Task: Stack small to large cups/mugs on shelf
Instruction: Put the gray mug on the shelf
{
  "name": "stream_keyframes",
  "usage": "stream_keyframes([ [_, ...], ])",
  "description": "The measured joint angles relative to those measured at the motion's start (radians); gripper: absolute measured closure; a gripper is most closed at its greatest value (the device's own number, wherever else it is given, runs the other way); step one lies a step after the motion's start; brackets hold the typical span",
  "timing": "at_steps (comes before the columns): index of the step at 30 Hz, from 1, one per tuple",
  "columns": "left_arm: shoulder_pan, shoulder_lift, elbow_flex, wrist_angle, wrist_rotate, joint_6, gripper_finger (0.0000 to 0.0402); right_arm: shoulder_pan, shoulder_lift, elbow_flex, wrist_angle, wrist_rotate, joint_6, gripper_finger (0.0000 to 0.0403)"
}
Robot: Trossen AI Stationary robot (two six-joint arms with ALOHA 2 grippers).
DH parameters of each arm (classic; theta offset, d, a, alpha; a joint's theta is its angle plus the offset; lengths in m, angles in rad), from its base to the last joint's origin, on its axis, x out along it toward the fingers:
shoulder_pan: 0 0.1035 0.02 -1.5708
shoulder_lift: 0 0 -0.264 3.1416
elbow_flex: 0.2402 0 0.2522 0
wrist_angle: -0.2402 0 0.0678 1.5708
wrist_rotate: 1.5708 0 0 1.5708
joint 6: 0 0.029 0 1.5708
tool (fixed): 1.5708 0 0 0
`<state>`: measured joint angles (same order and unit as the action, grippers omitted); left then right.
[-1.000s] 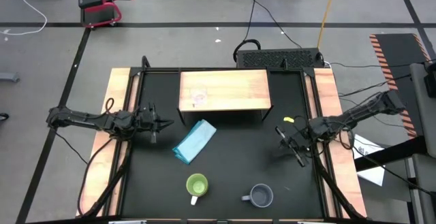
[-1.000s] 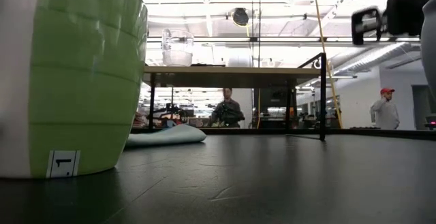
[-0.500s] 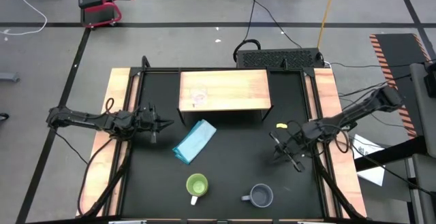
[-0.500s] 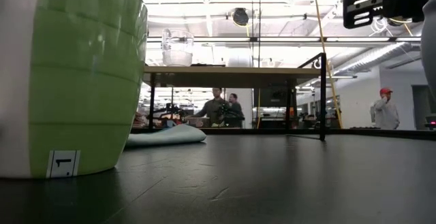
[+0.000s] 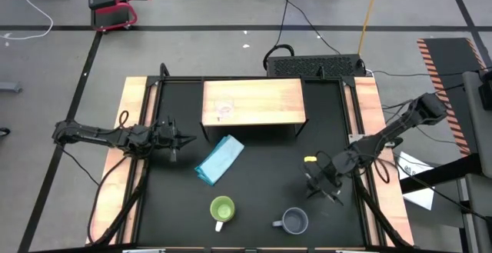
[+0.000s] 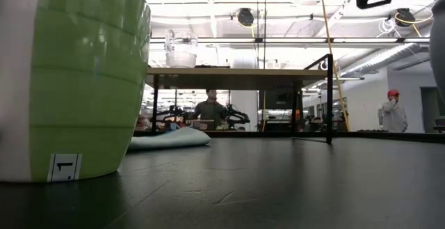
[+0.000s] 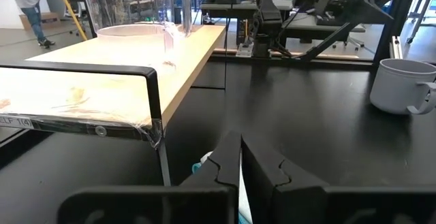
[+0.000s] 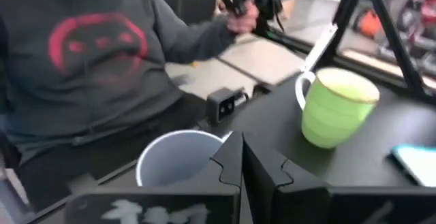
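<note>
A large hall with grey floor, marked by dark lines, is being seen around the table [image 5: 254, 199], and bright ceiling lights and people far behind it are being shown in the low view. The table top is being seen as black, flat and matte, with light wooden strips along both sides.

The shelf [image 5: 254, 103] is being carried on thin black metal legs at the far middle of the table; its board is of pale wood, rectangular and smooth. The small clear glass cup [image 5: 224, 109] is being held up by this board, near its left part, standing upright.

A light blue folded cloth [image 5: 220, 159], soft and oblong, is being seen lying just in front of the shelf. The lime-green mug [image 5: 222, 210], round with a white handle and a glossy wall, is being seen standing near the front edge. The grey-blue mug [image 5: 294, 221], matte and handled, is standing to its right, apart from it.

The left gripper [image 5: 182, 138] is being kept at the left side, left of the cloth, clenched on nothing. The right gripper [image 5: 317, 178] is being held above the table near the grey-blue mug, also clenched and without load.
</note>
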<state>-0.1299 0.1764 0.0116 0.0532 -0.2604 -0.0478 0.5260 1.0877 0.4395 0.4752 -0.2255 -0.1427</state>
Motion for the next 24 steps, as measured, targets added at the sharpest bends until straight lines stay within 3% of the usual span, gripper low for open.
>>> stream_keyframes([
  [5, 0.000, 0.000, 0.000, 0.000, 0.000, 0.001, 0.0387, 0.005, 0.023, 0.065, -0.141, 0.122, 0.100, 0.0403],
  [14, 0.000, 0.000, 0.000, 0.001, 0.000, 0.009, 0.0388, 0.035, 0.037, 0.208, -0.349, 0.125, 0.211, 0.0403],
  [24, 0.000, 0.000, 0.000, 0.001, 0.000, 0.008, 0.0393, 0.086, 0.109, 0.316, -0.451, 0.126, 0.299, 0.0403],
])
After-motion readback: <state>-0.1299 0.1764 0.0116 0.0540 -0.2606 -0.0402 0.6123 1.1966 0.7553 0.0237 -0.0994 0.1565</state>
